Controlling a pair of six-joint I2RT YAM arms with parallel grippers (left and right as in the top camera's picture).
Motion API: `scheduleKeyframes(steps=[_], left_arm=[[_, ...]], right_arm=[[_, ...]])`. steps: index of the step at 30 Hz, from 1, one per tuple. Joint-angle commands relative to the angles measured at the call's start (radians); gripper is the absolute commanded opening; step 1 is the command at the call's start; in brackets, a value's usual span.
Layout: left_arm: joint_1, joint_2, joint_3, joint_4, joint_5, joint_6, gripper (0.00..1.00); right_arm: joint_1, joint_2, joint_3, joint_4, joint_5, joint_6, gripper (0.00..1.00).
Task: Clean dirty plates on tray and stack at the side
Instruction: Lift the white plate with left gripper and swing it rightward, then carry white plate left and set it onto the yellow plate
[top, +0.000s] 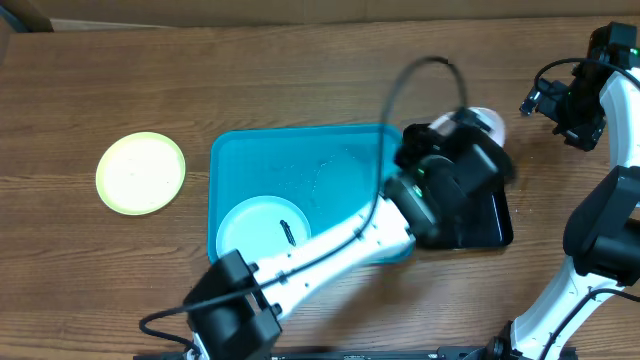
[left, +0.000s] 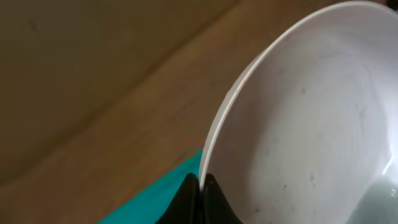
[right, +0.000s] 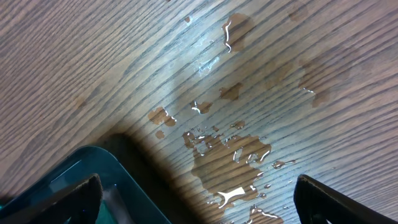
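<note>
i judge i'm mid-clean on one plate. the turquoise tray (top: 240, 160) sits just left of my left claw (left: 201, 183), with the smeared pale blue plate (top: 255, 228) in it and the yellow-green plate (top: 140, 172) well beyond. next i carry the white plate (left: 311, 124) further right. my left claw is clamped on its rim above the black tray (top: 495, 220); my right claw (right: 199, 199) gapes, empty.

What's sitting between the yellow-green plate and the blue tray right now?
Nothing. The overhead view shows only bare wooden table between the yellow-green plate and the left rim of the blue tray.
</note>
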Motion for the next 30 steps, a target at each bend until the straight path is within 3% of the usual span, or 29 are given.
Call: scheduleKeyframes(steps=[1,8,18,25,27,30], left_arm=[[-0.044,-0.013,0.029,0.07,-0.188,0.223,0.04],[-0.076,-0.013,0.029,0.269,-0.271,0.417,0.04],[-0.075,-0.013,0.029,0.295,-0.275,0.414,0.04],[-0.072,-0.013,0.029,0.288,-0.274,0.336,0.04],[-0.064,-0.013,0.029,0.256,-0.262,0.241,0.04],[-0.03,-0.013,0.029,0.141,-0.108,0.084,0.04]], right_arm=[[-0.003,-0.025,0.018,0.004,-0.002,0.004,1.0],[-0.003,-0.025,0.018,0.004,-0.002,0.005,1.0],[-0.003,-0.025,0.018,0.004,-0.002,0.005,1.0],[-0.003,-0.025,0.018,0.004,-0.002,0.005,1.0],[-0.003,-0.025,0.018,0.004,-0.002,0.004,1.0],[-0.003,-0.025,0.018,0.004,-0.001,0.005,1.0]])
